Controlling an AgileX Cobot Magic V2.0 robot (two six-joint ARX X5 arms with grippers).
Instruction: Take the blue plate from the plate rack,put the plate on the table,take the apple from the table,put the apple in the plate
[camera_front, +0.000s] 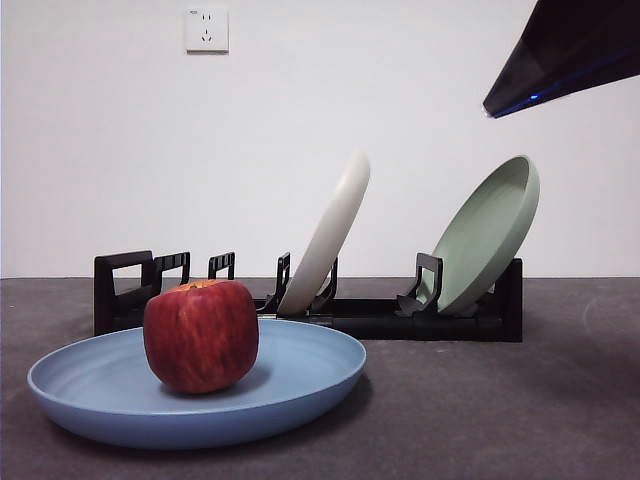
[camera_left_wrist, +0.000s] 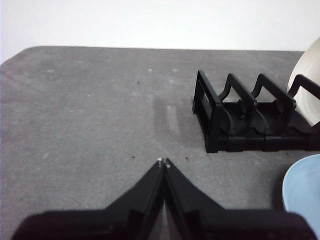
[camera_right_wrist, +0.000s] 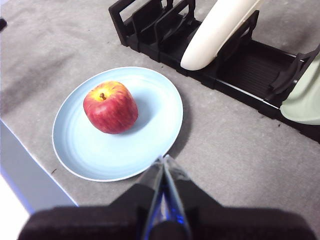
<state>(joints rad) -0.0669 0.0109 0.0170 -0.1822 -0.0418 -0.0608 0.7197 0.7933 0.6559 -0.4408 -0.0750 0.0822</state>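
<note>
Red apple (camera_right_wrist: 110, 107) sits in the blue plate (camera_right_wrist: 150, 145) on the table (camera_right_wrist: 235, 145) beside the plate rack (camera_right_wrist: 250, 65). Right gripper (camera_right_wrist: 164, 159) and left gripper (camera_left_wrist: 163, 162): jaws pressed together, empty.

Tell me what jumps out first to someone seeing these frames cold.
The red apple sitting in the blue plate on the table, near the camera. Behind it, the black plate rack holds a cream plate and a pale green plate, both leaning. The right gripper hangs shut high up, well to the right of the blue plate; the left gripper is shut over bare table beside the rack.
</note>
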